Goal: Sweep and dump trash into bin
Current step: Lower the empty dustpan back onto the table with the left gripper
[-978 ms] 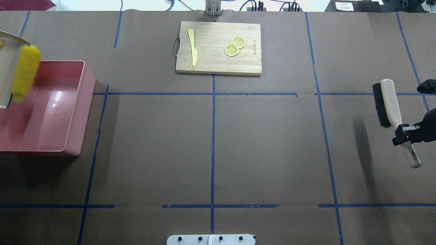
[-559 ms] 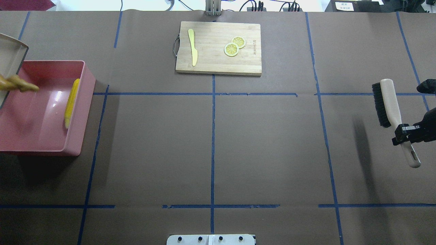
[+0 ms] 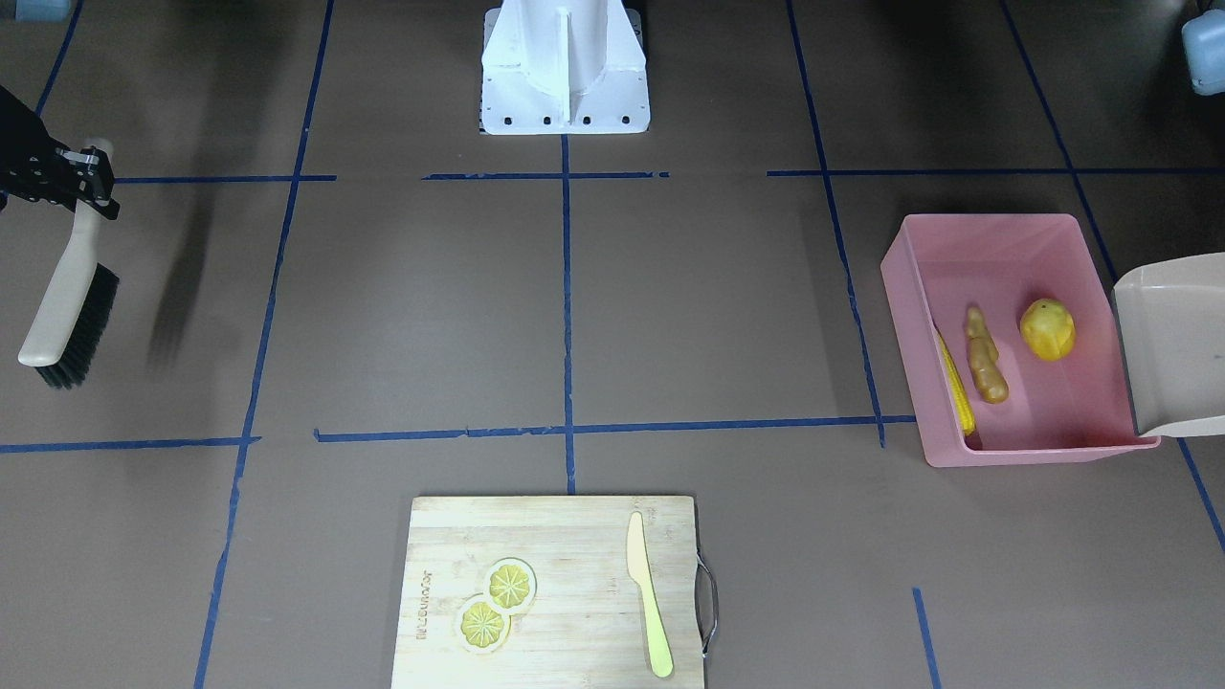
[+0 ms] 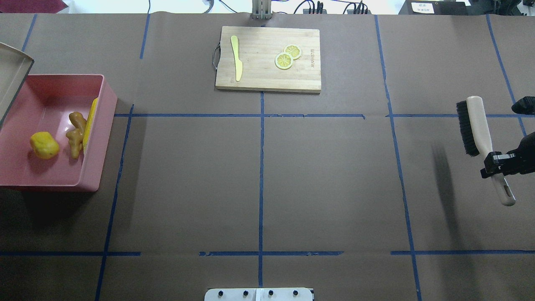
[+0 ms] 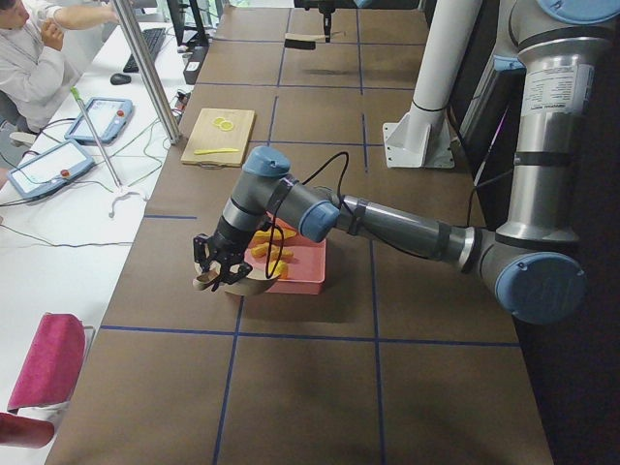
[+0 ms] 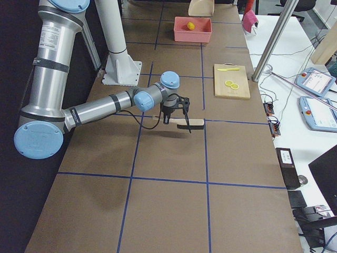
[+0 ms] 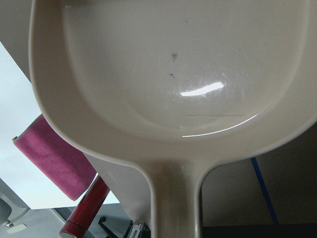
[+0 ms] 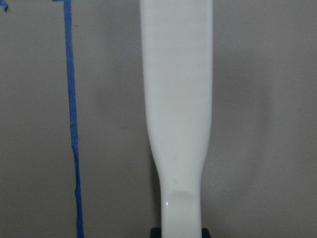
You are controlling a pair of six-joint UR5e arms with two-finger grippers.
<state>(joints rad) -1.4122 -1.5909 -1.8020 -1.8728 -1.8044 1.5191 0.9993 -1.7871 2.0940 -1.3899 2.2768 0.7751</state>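
Left pincer (image 5: 215,267): jaws stand part-open, stopped on the handle; empty dustpan (image 3: 1173,335) hangs from it. Under its lip, bin (image 4: 105,138) holds corn cob (image 4: 90,125), ginger root (image 4: 75,133), yellow lump (image 4: 44,145) — light, hard, roll-prone, we judge; scoop, don't pinch. Right pincer (image 4: 497,164), far off — clamped on brush (image 4: 477,121) handle.

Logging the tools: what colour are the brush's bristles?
Black; the brush shows clearest in the overhead view.

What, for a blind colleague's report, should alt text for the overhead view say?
A pink bin at the left holds a corn cob, ginger and a yellow lump, a dustpan tilted at its edge. Far right, the right gripper holds a brush.
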